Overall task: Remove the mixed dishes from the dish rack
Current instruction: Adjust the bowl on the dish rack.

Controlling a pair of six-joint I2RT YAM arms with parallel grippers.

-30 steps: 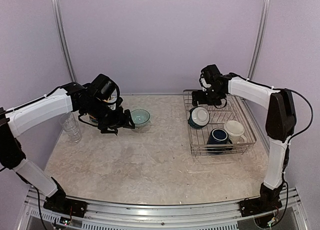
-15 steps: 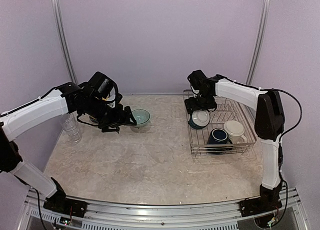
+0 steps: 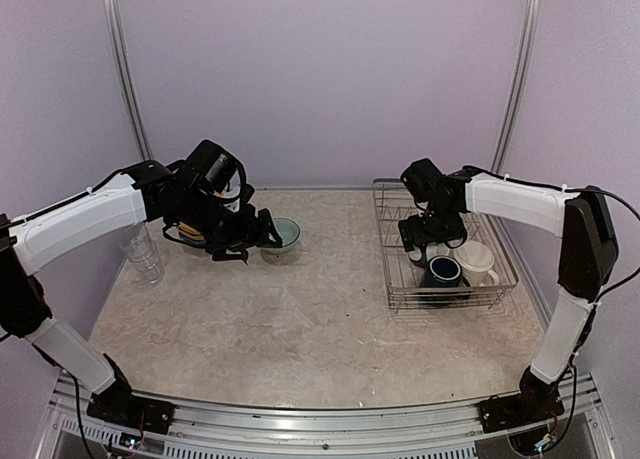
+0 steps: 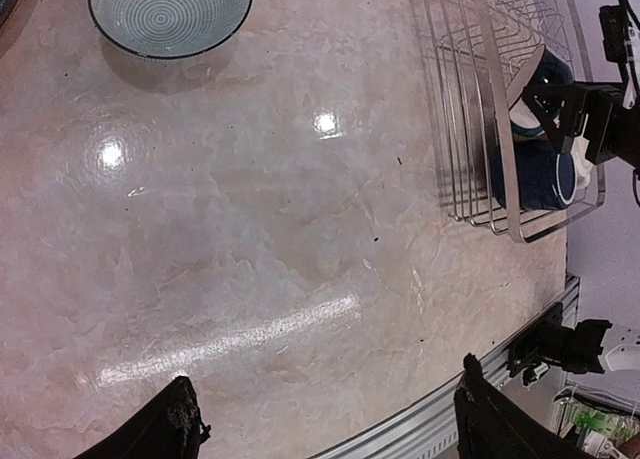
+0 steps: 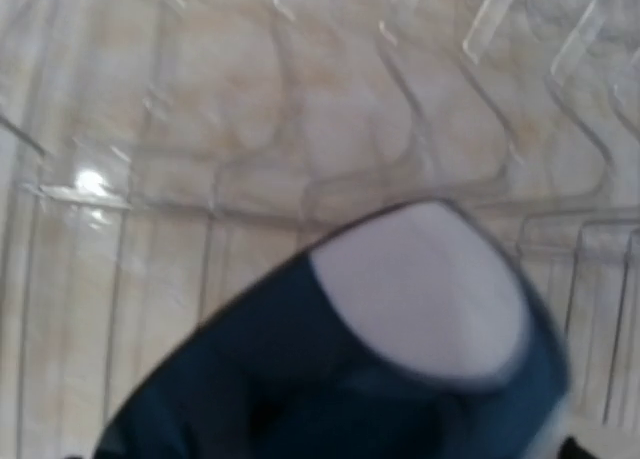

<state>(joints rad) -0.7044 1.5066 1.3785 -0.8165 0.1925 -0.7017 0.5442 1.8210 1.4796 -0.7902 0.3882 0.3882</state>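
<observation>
The silver wire dish rack point(image 3: 500, 279) stands at the right. In it are a navy mug point(image 3: 440, 271), a cream mug point(image 3: 478, 259) and a dark teal bowl with a white inside point(image 5: 400, 329). My right gripper point(image 3: 425, 241) is low in the rack, right at that bowl and covering most of it from above. The bowl fills the lower middle of the blurred right wrist view and no fingers show there. My left gripper point(image 4: 325, 424) is open and empty above the table. It hovers beside a pale blue-green striped bowl point(image 3: 283, 234) on the table.
A stack of plates point(image 3: 188, 237) lies under my left arm. Clear glasses point(image 3: 145, 257) stand at the table's left edge. The rack also shows at the right of the left wrist view point(image 4: 500, 129), with the metal front rail point(image 4: 450, 419) below.
My right gripper moved from the rack's far left corner down onto the teal bowl, and the rack shifted slightly right. My left gripper edged right toward the striped bowl.
</observation>
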